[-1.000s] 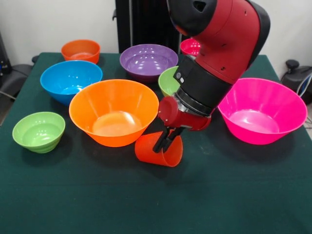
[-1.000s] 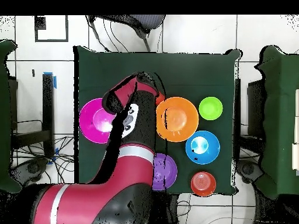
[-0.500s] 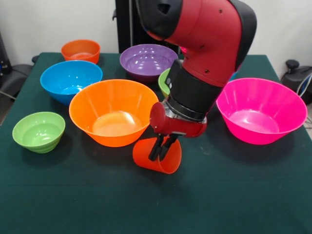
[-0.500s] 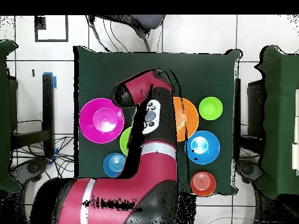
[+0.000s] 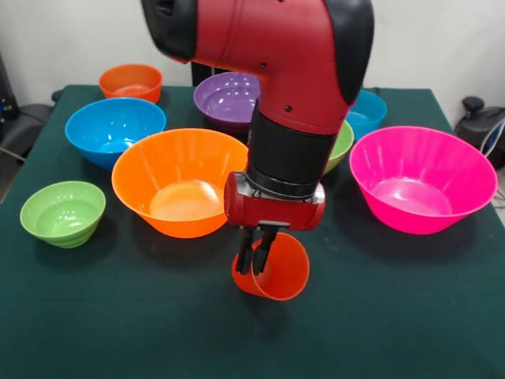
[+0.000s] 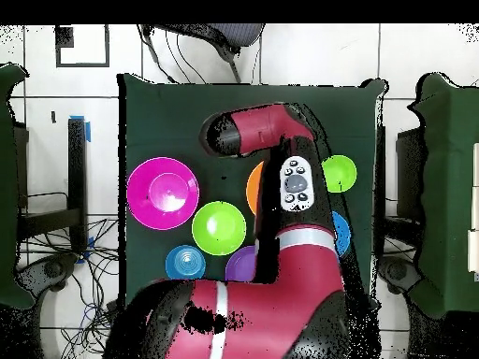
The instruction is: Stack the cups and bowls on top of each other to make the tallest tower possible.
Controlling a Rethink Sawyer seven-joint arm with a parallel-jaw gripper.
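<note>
Between the claw's (image 5: 258,259) dark fingers sits the rim of the orange-red cup (image 5: 273,272), clamped and tipped on its side, mouth facing the camera, low over the green desk (image 5: 118,316). Just behind the claw to one side stands the large orange bowl (image 5: 184,181); the large pink bowl (image 5: 422,178) stands opposite.

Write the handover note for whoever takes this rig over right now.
Gripper: shut on the rim of the orange-red cup, cup tilted, mouth toward the camera.
Bowls all apart on the table: large orange bowl, large pink bowl, blue bowl, purple bowl, small green bowl, small orange bowl.
Done: nothing stacked.
Left: the whole tower.
</note>
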